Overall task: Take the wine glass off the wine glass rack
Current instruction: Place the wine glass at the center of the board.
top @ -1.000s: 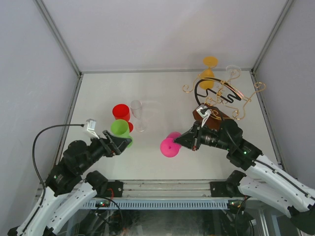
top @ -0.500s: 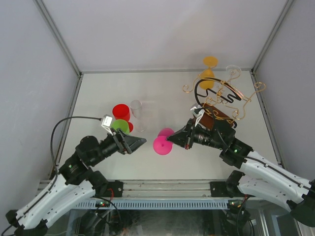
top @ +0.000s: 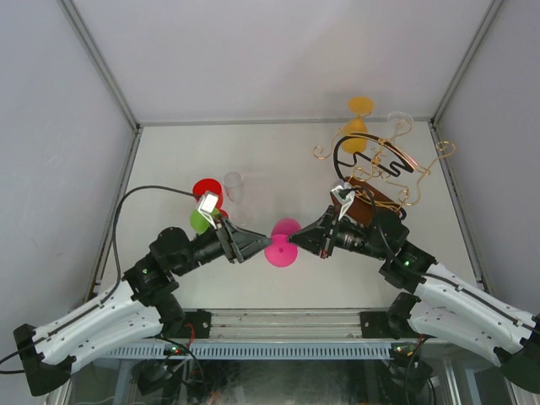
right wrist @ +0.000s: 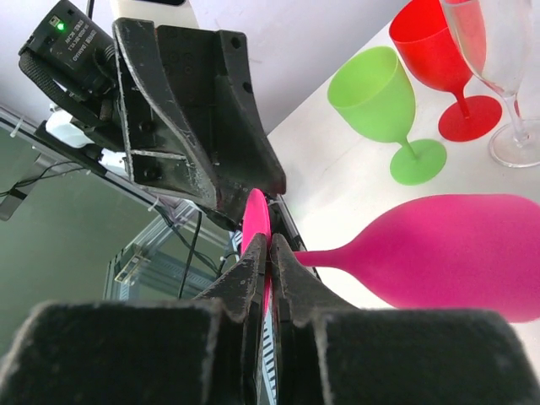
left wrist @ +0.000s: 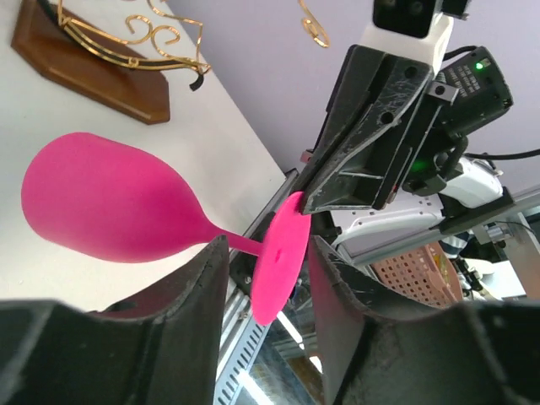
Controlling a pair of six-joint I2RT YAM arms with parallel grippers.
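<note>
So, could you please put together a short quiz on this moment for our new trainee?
1. True or false: the right gripper has its fingers shut on the foot of the pink wine glass.
2. Which stand on the table? A) green glass, red glass and clear glass; B) a blue mug; C) a yellow bowl.
3. Fill in: the orange glass hangs upside down on the ____.
Key: 1 true; 2 A; 3 rack.

Bright, even light, soft shadows on the table (top: 278,160); jaws blur close to both wrist cameras.
</note>
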